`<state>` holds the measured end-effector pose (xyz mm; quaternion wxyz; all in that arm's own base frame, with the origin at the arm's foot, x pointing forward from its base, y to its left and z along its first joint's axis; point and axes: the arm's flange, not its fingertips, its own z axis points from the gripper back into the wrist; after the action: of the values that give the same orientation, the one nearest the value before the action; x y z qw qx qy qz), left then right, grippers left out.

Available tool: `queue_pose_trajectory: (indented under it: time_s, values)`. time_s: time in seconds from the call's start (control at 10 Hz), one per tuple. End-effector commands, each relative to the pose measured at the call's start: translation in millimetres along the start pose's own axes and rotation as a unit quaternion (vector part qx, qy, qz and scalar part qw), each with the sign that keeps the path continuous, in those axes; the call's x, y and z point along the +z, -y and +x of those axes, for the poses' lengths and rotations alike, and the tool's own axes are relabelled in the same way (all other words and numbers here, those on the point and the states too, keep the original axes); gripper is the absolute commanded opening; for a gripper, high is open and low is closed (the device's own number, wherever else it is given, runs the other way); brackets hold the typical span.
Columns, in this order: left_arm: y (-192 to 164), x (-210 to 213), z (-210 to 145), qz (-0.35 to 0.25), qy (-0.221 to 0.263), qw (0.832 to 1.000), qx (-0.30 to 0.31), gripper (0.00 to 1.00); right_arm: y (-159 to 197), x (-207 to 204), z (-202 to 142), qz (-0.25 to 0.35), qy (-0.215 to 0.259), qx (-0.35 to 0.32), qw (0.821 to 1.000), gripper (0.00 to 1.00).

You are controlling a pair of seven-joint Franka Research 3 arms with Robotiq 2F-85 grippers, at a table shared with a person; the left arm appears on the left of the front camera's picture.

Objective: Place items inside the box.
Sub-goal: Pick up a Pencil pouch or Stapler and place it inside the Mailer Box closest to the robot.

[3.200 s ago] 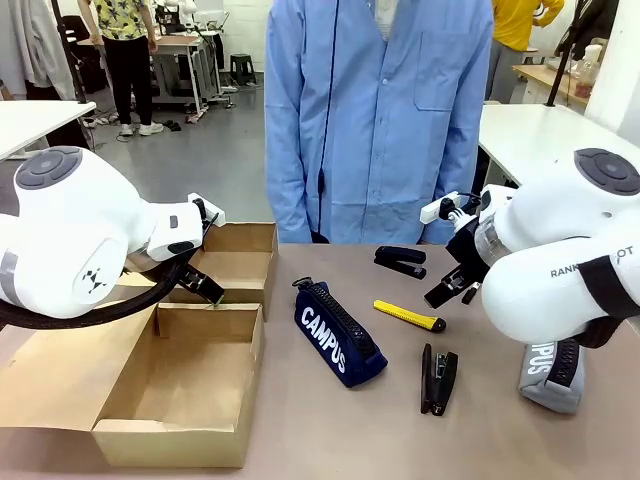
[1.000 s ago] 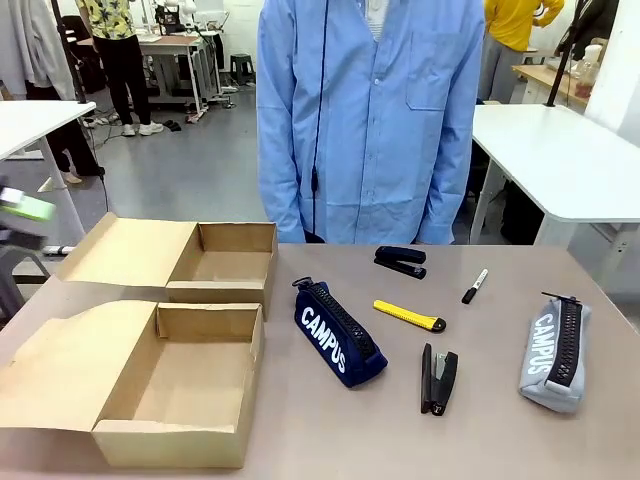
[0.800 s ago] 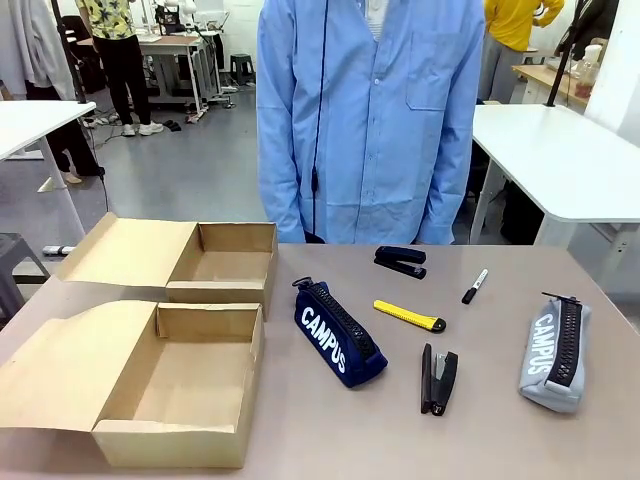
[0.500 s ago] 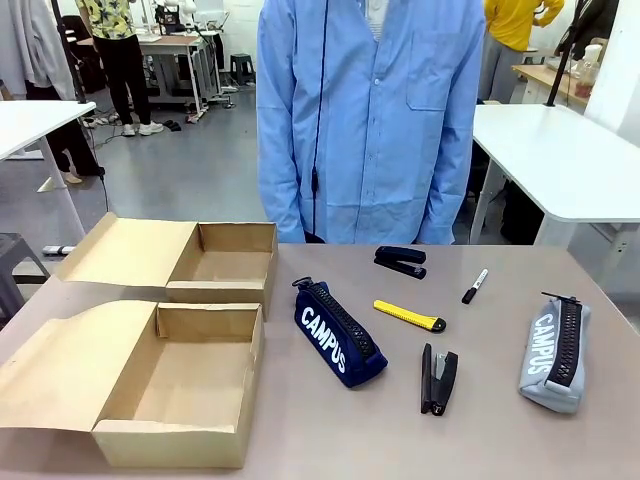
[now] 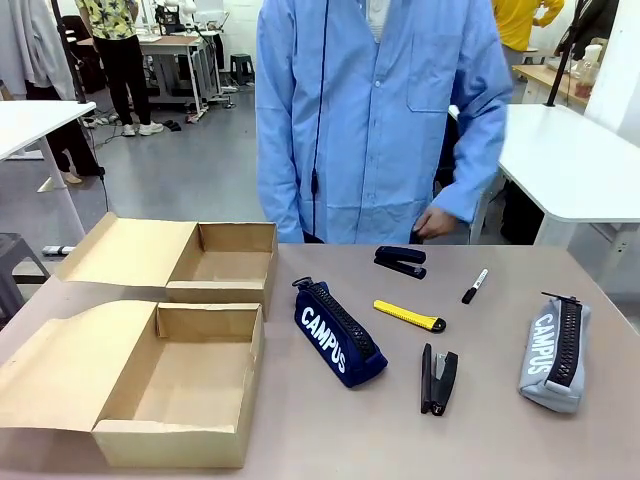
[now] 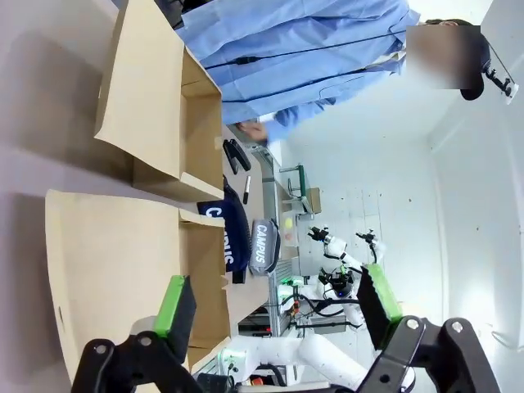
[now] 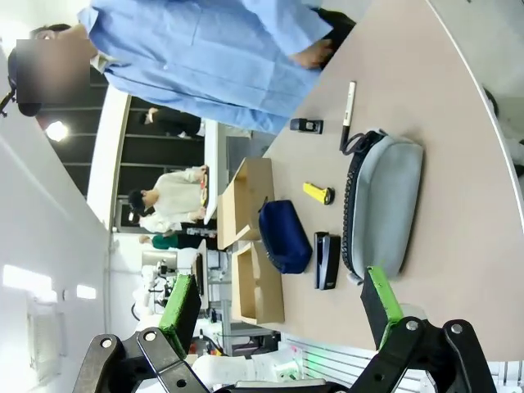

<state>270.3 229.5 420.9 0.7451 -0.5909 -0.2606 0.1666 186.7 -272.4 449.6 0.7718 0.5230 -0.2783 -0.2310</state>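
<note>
Two open cardboard boxes sat on the left half of the table (image 5: 330, 440), each with its flap folded out flat to the left. The near box (image 5: 170, 445) showed bare cardboard floor. The far box (image 5: 215, 293), just behind it, looked bare inside as well, though its front wall hid the nearest strip of floor, so that part I could not tell.

The items all lay out on the tabletop, right of the boxes. The navy pencil case (image 5: 338, 335) stood nearest them, zip side up. Beyond it lay the yellow utility knife (image 5: 408, 316), with one stapler (image 5: 400, 261) toward the far edge, near the person's hand (image 5: 432, 222). The other stapler (image 5: 438, 379) lay closer in. A marker (image 5: 474, 286) and the grey pencil case (image 5: 555, 353) lay well to the right.

The left gripper (image 6: 277, 299) looked toward the boxes from a distance with its fingers spread wide, released. The right gripper (image 7: 280, 307) was likewise spread, looking toward the grey pencil case.
</note>
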Motion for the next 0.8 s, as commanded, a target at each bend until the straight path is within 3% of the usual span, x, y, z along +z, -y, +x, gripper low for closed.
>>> queue_pose_trajectory:
  time_s: [0.0,0.1,0.2,0.4,0.5,0.6,0.7]
  values:
    - [-1.2,1.9,-0.6,-0.001,-0.003,1.000,-0.012,1.00,1.2,0.2,1.1,0.008,0.006,0.014,1.000,1.00]
    - [-1.2,1.9,-0.6,-0.001,-0.003,1.000,-0.012,1.00,0.0,0.0,0.0,0.000,0.000,0.000,1.000,1.00]
    - [-1.2,1.9,-0.6,-0.001,-0.003,1.000,-0.012,1.00,-26.9,-32.8,-14.2,-0.045,-0.009,0.041,0.998,1.00]
    - [-1.2,1.9,-0.6,-0.001,-0.003,1.000,-0.012,1.00,-61.5,-82.3,-31.0,-0.096,-0.076,0.116,0.986,1.00]
    - [-1.2,1.9,-0.6,-0.001,-0.003,1.000,-0.012,1.00,-52.7,-62.0,-14.6,-0.081,-0.048,0.074,0.993,1.00]
    - [-1.2,1.9,-0.6,-0.001,-0.003,1.000,-0.012,1.00,-37.9,-19.7,-10.5,-0.052,-0.023,0.058,0.997,1.00]
    - [-1.2,1.9,-0.6,-0.001,-0.003,1.000,-0.012,1.00,-20.3,23.6,-19.0,-0.060,0.005,0.047,0.997,1.00]
